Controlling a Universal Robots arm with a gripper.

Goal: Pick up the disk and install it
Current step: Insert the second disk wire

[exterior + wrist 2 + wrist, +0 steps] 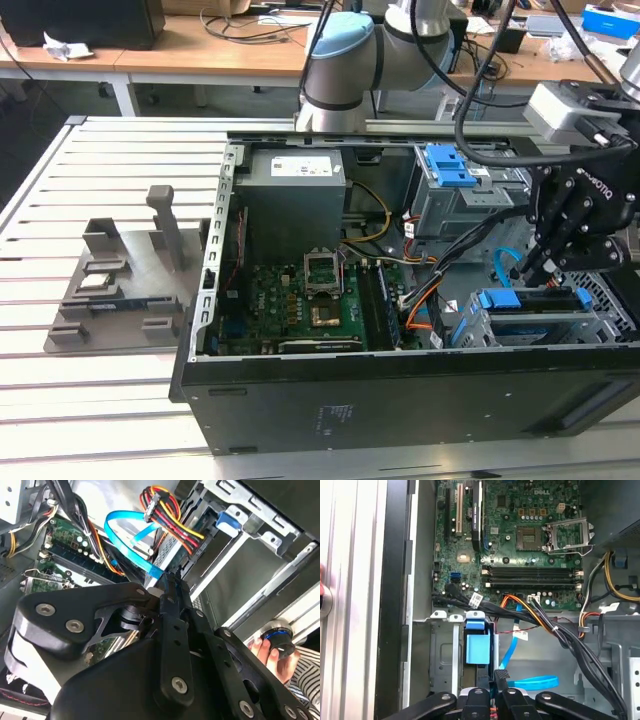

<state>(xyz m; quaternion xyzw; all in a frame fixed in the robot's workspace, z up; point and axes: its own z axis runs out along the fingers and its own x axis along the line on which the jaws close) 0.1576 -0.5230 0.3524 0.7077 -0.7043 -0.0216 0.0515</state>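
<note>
We're in a robotics lab: a grey slatted aluminium bench [60, 190] carries an opened black desktop computer case [400, 400], green motherboard [300, 305] exposed, while at twelve o'clock wooden desks [200, 55] sit strewn with cables and equipment.

The open computer case [300, 400] lies on the slatted surface [60, 250]. Inside, the motherboard [290, 305] sits toward the exterior view's left, the power supply [295, 205] behind it, the drive cage [545, 320] at right beneath the tool [535, 270]. A fixture [125, 285] stands left of the case.
</note>
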